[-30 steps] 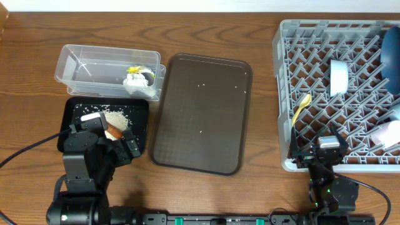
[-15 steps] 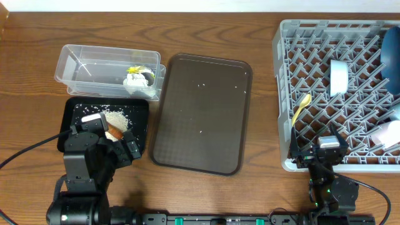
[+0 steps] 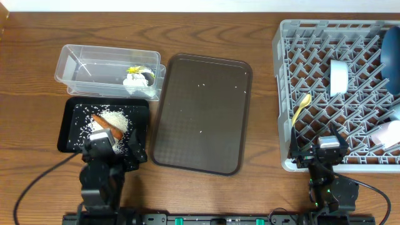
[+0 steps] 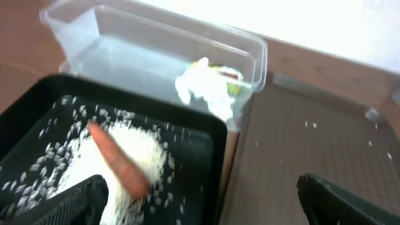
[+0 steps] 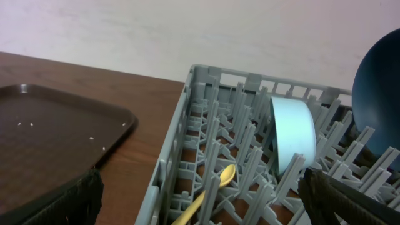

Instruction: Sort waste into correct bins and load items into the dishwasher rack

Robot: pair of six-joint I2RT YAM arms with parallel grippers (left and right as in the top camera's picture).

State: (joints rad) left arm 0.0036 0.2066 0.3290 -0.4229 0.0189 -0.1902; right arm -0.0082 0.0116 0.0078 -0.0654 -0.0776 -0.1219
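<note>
Wood-grain counter [image 3: 37,37], dark brown, with a plain white wall [image 5: 125,31] behind it. Left side: clear tub [image 3: 69,62] at the back, holding the crumpled wrappers [image 3: 137,79]. Black tray [image 3: 65,128] sits just in front of it, with rice [image 3: 115,117] heaped in it and the carrot piece [image 3: 107,125] lying on the heap. Brown serving tray [image 3: 200,144] mid-counter, a few stray grains on it. Grey rack [image 3: 282,94] on the right: spoon [image 3: 301,107] near its left wall, white bowl [image 3: 338,76] on edge, dark-blue bowl [image 3: 391,56] at the frame's right edge. Left fingers [image 4: 75,201] spread wide, empty, at the black tray's near edge. Right fingers [image 5: 353,200] spread wide, empty, at the rack's near wall.
</note>
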